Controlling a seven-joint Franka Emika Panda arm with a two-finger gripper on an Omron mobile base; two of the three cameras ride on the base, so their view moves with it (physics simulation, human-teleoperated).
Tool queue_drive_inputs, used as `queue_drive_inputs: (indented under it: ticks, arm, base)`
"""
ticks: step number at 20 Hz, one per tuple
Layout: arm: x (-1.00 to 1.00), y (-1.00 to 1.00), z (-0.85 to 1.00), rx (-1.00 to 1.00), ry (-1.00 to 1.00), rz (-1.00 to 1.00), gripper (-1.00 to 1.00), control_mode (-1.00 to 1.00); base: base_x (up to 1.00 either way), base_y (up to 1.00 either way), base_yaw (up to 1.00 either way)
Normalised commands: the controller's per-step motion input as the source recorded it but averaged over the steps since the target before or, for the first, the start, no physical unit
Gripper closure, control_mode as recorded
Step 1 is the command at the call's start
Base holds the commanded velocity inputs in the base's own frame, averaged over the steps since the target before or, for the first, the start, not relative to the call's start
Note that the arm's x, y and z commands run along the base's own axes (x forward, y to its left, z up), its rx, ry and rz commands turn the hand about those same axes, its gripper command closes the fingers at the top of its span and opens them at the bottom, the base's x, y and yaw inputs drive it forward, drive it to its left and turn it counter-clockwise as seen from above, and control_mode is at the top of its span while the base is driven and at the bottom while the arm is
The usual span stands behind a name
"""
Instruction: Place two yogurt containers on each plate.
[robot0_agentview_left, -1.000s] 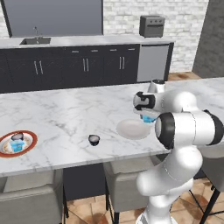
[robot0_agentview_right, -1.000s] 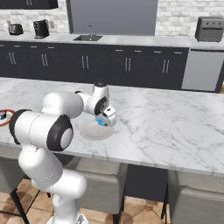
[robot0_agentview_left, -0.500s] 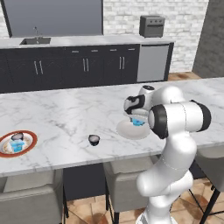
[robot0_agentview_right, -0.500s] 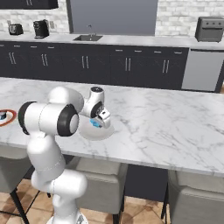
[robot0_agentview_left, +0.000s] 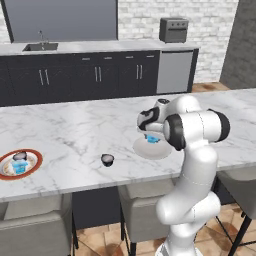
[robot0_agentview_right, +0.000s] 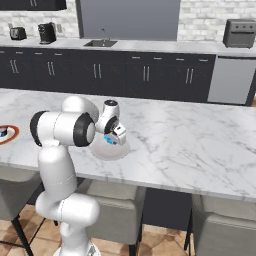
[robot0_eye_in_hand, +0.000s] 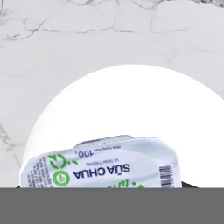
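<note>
Gripping a light blue yogurt cup (robot0_agentview_left: 151, 138), the end effector (robot0_agentview_left: 150, 135) hovers over the plain plate (robot0_agentview_left: 140, 149).

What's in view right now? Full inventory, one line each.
Red-rimmed white round plate: one, far left of the marble island, carrying one dark cup and one light blue cup.
Plain pale round plate: one, under the end effector.
Light blue yogurt cup: one, over the plain plate, at the end effector.
Dark navy yogurt cup: one, alone on the marble between the plates.
Grey chairs: tucked under the island's near edge.
Toaster oven: one, grey, back counter.
End effector: one, over the plain plate; gripping the light blue cup.
</note>
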Motion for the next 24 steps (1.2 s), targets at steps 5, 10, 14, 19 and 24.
queue_drive_inputs:
  ticks: [5,10,14,19,24]
  arm:
    - [0.21,0.00,-0.27,0.00,0.00,0.00,1.00,-1.00]
    - [0.25,0.00,-0.34,0.00,0.00,0.00,1.00,-1.00]
    - [0.13,0.00,-0.31,0.00,0.00,0.00,1.00,-1.00]
    - [0.02,0.00,-0.24,0.00,0.00,0.00,-1.00,-1.00]
    - [-0.06,0.00,0.06,0.00,0.00,0.00,-1.00,-1.00]
  base:
    - [0.00,0.00,0.00]
    - [0.00,0.00,0.00]
    - [0.00,0.00,0.00]
    - [0.00,0.00,0.00]
    - [0.00,0.00,0.00]
